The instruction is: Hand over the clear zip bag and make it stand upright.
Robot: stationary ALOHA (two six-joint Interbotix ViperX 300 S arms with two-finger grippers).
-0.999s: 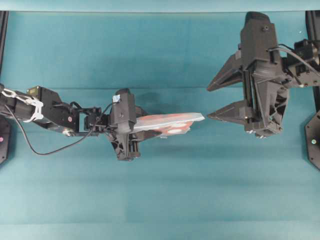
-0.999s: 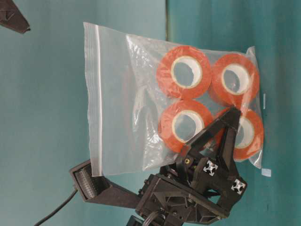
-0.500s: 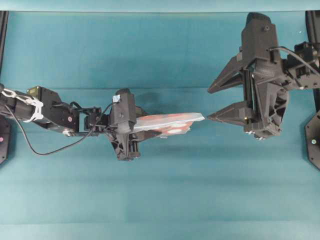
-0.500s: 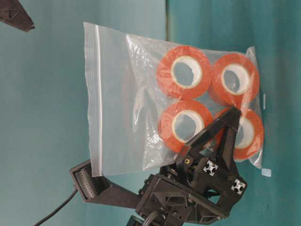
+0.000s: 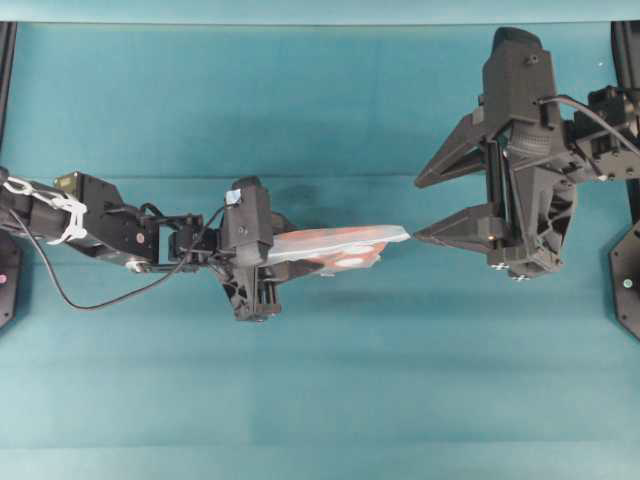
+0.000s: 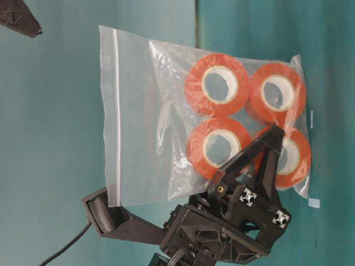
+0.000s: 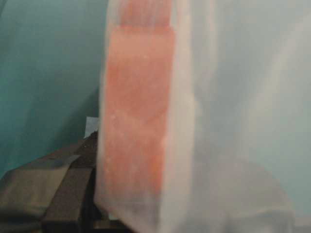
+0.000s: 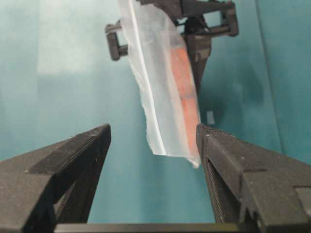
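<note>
The clear zip bag (image 5: 345, 243) hangs in the air, held edge-on from above, with orange-red rolls (image 6: 217, 84) inside and its zip strip (image 6: 117, 111) at the free end. My left gripper (image 5: 288, 250) is shut on the roll end of the bag (image 6: 150, 138), one finger (image 6: 266, 152) lying across a roll. The bag (image 7: 194, 121) fills the left wrist view. My right gripper (image 5: 418, 208) stands open, facing the zip end. In the right wrist view the bag (image 8: 163, 87) ends just at the gripper (image 8: 153, 131), closer to the right finger (image 8: 214, 150).
The teal table (image 5: 320, 380) lies below both arms. A black cable (image 5: 90, 300) loops off the left arm. Black frame posts (image 5: 628, 280) stand at the right edge. A right finger's tip (image 6: 16, 19) shows at the top left of the table-level view.
The right gripper has stayed in place, still open. The left gripper and the bag have held still.
</note>
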